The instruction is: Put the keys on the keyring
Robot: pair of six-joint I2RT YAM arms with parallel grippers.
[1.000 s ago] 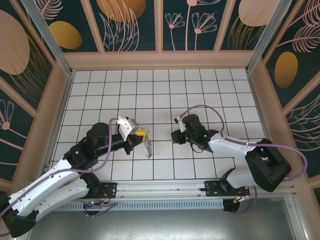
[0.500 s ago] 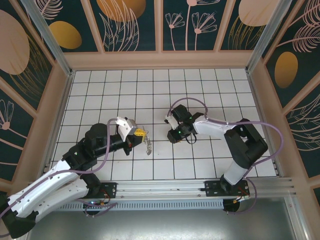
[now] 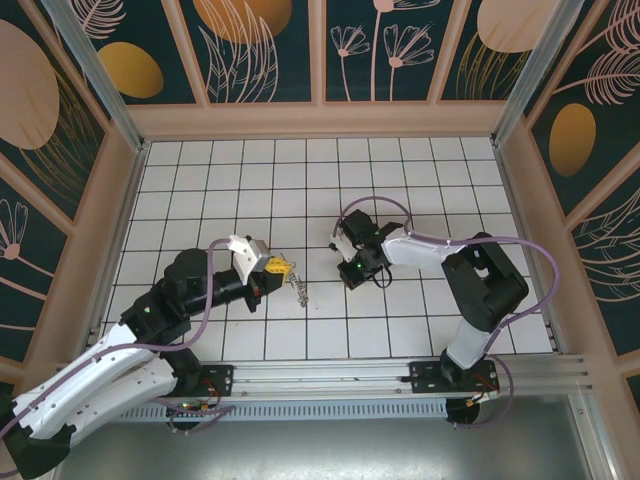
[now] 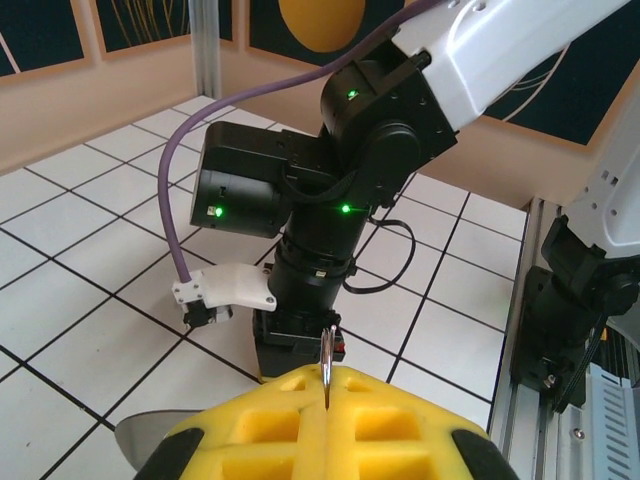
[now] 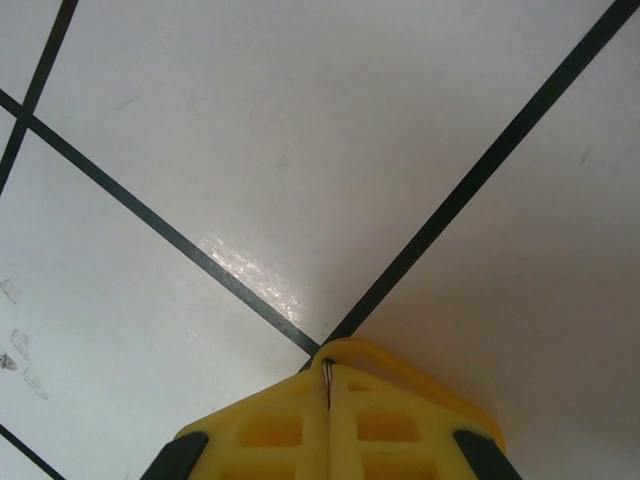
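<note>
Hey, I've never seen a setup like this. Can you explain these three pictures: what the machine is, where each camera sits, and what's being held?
These are two robot arms bolted at the near edge of a white tiled table. One picture looks down from above and behind them. The other two come from small cameras on each wrist, so the yellow shapes at the bottom are that arm's own fingertips. The left gripper is shut on the keyring, a thin wire. A metal link chain trails from it. The right gripper points down at the tiles and is shut. A metal sliver shows between its tips, too small to name.
</note>
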